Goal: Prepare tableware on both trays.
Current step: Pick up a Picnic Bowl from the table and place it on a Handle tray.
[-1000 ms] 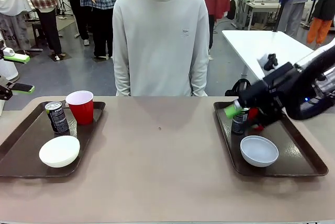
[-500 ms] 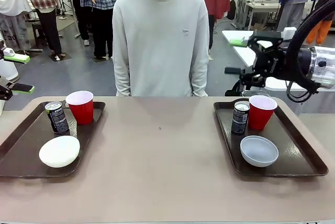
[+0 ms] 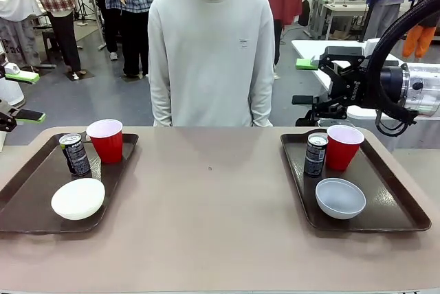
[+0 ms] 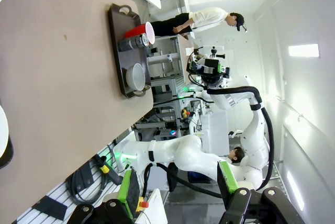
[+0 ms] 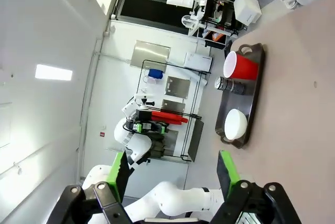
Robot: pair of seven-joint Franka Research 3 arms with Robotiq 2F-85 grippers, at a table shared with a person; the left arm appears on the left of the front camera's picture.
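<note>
Front view: you see two dark brown trays on the tan table (image 3: 213,218), one at each end, with a person in a pale sweatshirt (image 3: 211,53) standing at the far edge between them. The left tray (image 3: 27,201) holds a red cup (image 3: 105,140) at its far end, a dark can (image 3: 75,154) just beside the cup on its near left, and the white bowl (image 3: 78,198) nearer you. The right tray (image 3: 392,205) holds a red cup with a white inside (image 3: 343,147), a dark can (image 3: 315,154) just to the cup's left, and the pale grey-blue bowl (image 3: 339,198) nearer you. All six pieces stand upright and apart from both grippers. The right gripper (image 3: 313,81) hangs above and behind the right tray's far end, turned sideways toward the person; its green-padded fingers are spread wide with nothing between them, as the right wrist view (image 5: 172,169) confirms. The left gripper (image 3: 24,95) sits at the picture's left edge, beyond the left tray, and its two green pads are likewise well apart and hold nothing; the left wrist view (image 4: 175,185) shows the same gap, with the right tray (image 4: 116,41) far across the table.
</note>
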